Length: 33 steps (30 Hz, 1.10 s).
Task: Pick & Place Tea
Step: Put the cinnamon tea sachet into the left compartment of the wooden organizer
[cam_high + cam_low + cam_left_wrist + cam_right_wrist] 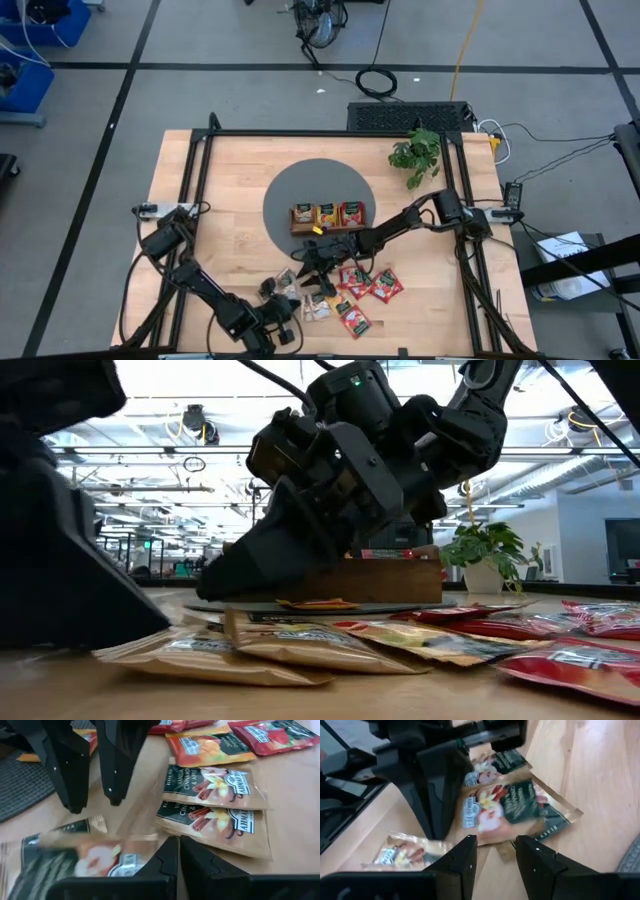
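Right gripper (495, 857) fingers spread above flat tea sachets (515, 810), left gripper (179, 865) fingers pressed together, sachet labels sideways.

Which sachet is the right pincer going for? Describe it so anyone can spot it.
Start at the wooden tray on the grey round mat, then drop to the loose sachets on the bare table in front of it. The open right pincer hovers over a brown vanilla-cinnamon sachet, probably its target. Its neighbours toward the right arm's side are brown, then yellow-orange.

Two black jointed arms, cabled, with dark angular claws.
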Motion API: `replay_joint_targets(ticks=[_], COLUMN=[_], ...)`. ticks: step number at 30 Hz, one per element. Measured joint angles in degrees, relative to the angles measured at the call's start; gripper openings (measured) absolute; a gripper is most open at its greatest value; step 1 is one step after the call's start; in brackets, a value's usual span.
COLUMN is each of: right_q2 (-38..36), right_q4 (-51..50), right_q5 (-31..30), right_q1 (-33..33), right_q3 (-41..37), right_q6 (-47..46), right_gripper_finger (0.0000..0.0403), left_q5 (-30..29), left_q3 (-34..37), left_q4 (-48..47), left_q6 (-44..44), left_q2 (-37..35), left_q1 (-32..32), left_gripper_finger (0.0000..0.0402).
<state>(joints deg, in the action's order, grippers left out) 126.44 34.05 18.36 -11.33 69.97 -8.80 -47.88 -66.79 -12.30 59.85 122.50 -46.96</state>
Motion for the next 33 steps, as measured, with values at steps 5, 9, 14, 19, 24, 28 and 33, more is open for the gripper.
replay_joint_targets(ticks=[5, 9, 14, 19, 24, 28, 33], right_q2=[0.0, 0.0, 0.0, 0.0, 0.0, 0.0, 0.0], right_q4=[-0.1, -0.1, -0.6, -0.7, -1.3, -1.6, -1.3], right_q5=[-1.1, -3.6, -3.5, -3.5, -3.1, -3.0, -0.3], right_q1=[0.0, 0.0, 0.0, 0.0, 0.0, 0.0, 0.1], right_q3=[0.0, 0.0, 0.0, -0.2, -0.2, -0.2, -0.2], right_q6=[1.1, 3.7, 3.9, 4.0, 5.1, 6.7, 6.6], right_gripper_finger=[0.0125, 0.0125, 0.0125, 0.0125, 0.0125, 0.0125, 0.0125], left_q5=[0.0, 0.1, 1.4, 4.6, 13.9, 16.6, 16.6], left_q3=[0.0, 0.1, -1.5, -3.8, -4.0, -4.0, -4.0], left_q4=[1.1, 4.8, 4.1, -5.7, -19.0, -22.5, -22.6], left_q6=[-1.7, -8.3, -14.3, -8.2, 10.4, 17.4, 16.6], left_q2=[0.0, -0.8, -6.0, -10.4, -10.6, -9.6, -8.9], left_q1=[0.6, 0.7, 0.2, 0.3, 0.9, 1.9, 3.6], left_gripper_finger=[0.0026, 0.0026, 0.0026, 0.0026, 0.0026, 0.0026, 0.0026])
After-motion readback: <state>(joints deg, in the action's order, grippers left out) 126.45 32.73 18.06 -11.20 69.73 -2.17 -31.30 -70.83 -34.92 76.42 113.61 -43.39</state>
